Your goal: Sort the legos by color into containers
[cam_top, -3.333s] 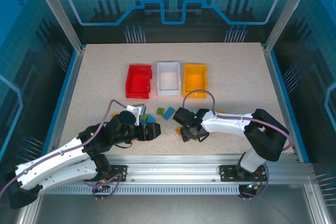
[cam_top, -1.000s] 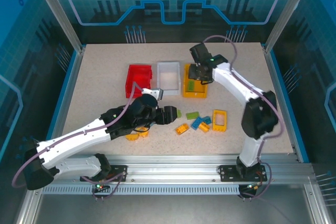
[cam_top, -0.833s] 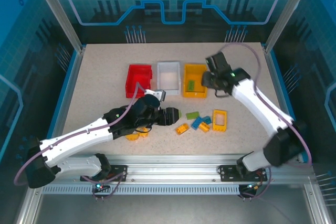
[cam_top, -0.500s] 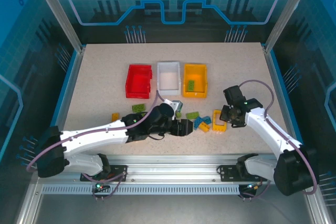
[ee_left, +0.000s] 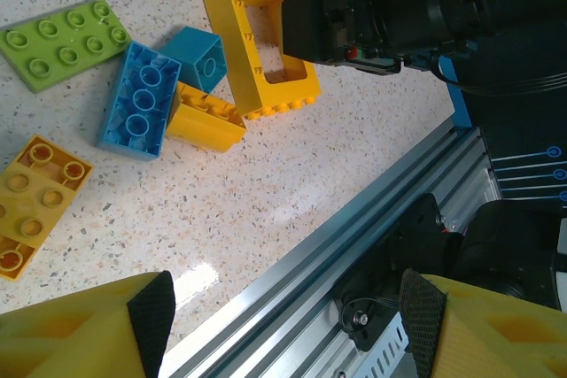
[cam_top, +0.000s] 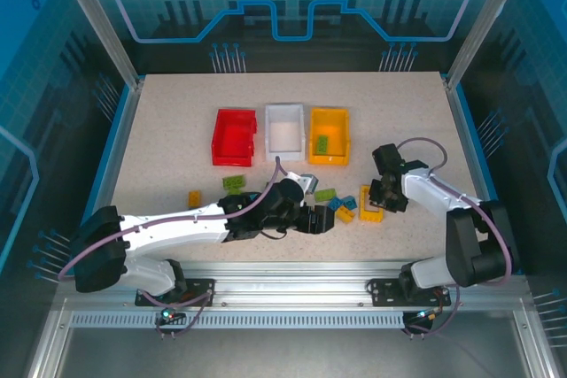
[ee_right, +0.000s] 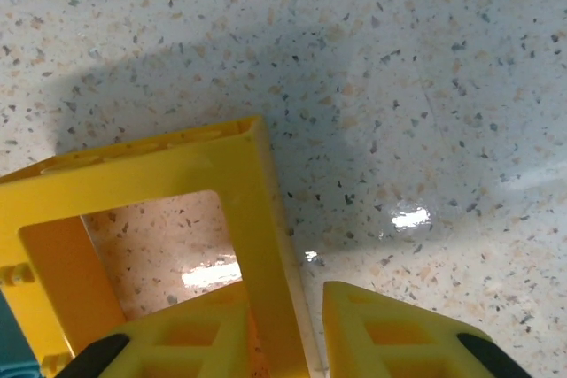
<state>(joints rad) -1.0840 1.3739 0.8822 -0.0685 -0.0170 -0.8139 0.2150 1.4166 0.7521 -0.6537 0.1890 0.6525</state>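
Nearest the arm bases, the left gripper [cam_top: 316, 220] hangs high over the speckled tabletop [cam_top: 159, 130] with its yellow fingers [ee_left: 97, 325] spread wide and nothing between them, a pose that reads as an approach to the loose cluster just beyond, not a carry. That cluster comprises a flat green studded plate [ee_left: 62, 40], a blue rectangular brick [ee_left: 142, 99], a smaller teal-blue brick [ee_left: 197, 57], a plain yellow brick [ee_left: 205, 119] touching both blue pieces, and an orange-yellow studded brick [ee_left: 31, 194] lying slightly apart. Beside the cluster, the right gripper [cam_top: 388, 194] is down on a hollow yellow rectangular frame brick [cam_top: 369, 204]. The right wrist view shows what the top view hides under the gripper body: the two finger tips [ee_right: 390, 334] straddle one wall of the frame, one in the opening and one outside, probably because the frame is too broad to span. The gap is narrow, and whether the pads press the wall cannot be told. The top view supplies the destinations: a red plastic bin [cam_top: 218, 135], a white plastic bin [cam_top: 284, 111] and an orange-yellow plastic bin [cam_top: 329, 114] stand side by side, well apart from the cluster. A green brick [cam_top: 322, 142] lies in the orange-yellow bin, so bin colour probably need not match brick colour.
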